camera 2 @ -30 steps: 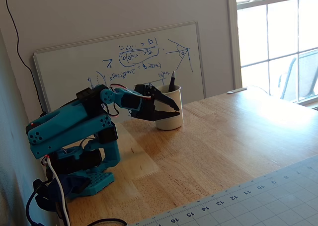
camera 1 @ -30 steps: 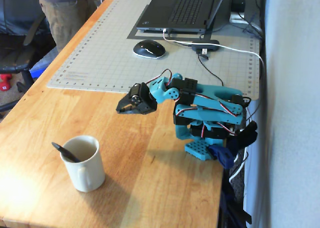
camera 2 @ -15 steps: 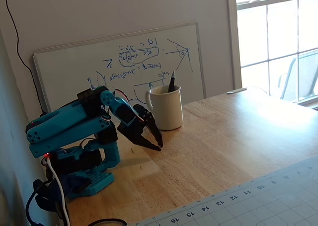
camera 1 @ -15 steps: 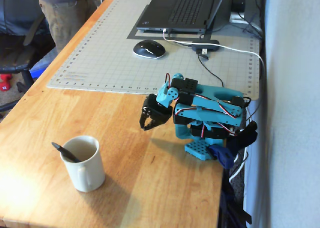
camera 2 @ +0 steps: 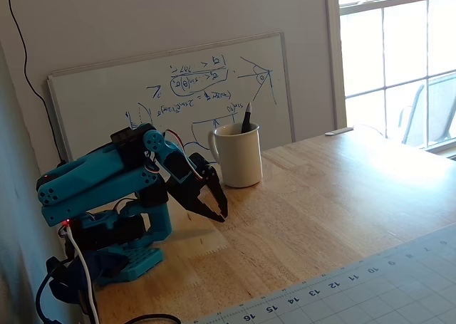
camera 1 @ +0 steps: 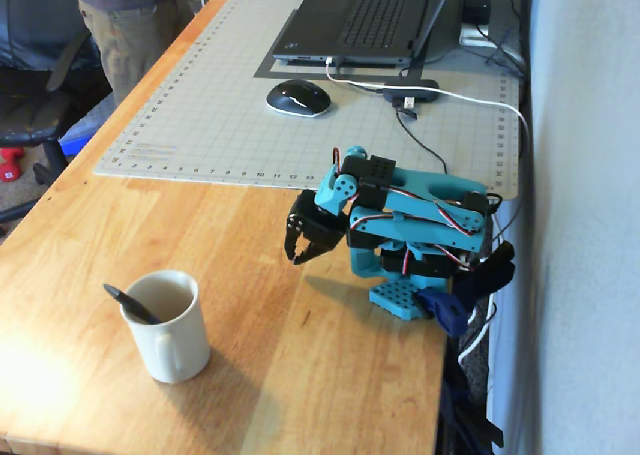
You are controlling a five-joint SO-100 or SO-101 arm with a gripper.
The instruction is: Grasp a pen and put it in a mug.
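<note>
The pen point(camera 1: 130, 303) sits in the mug point(camera 1: 170, 327), on the left of the counter point(camera 1: 300, 375) in one fixed view. Its long side leans. The low end is hidden down in the mug, and the top end pokes out over the rim, up and to the left. In the other fixed view the pen point(camera 2: 246, 117) stands almost straight up out of the mug point(camera 2: 237, 155).

To the right, the gripper point(camera 1: 297, 255) has pulled back from the mug and folded down close to the arm's base. A second ago it was reaching out high near the mug. Now its fingers point(camera 2: 219, 199) point down at the counter, a little apart, holding nothing.

So the job looks done, and the arm is going home.
</note>
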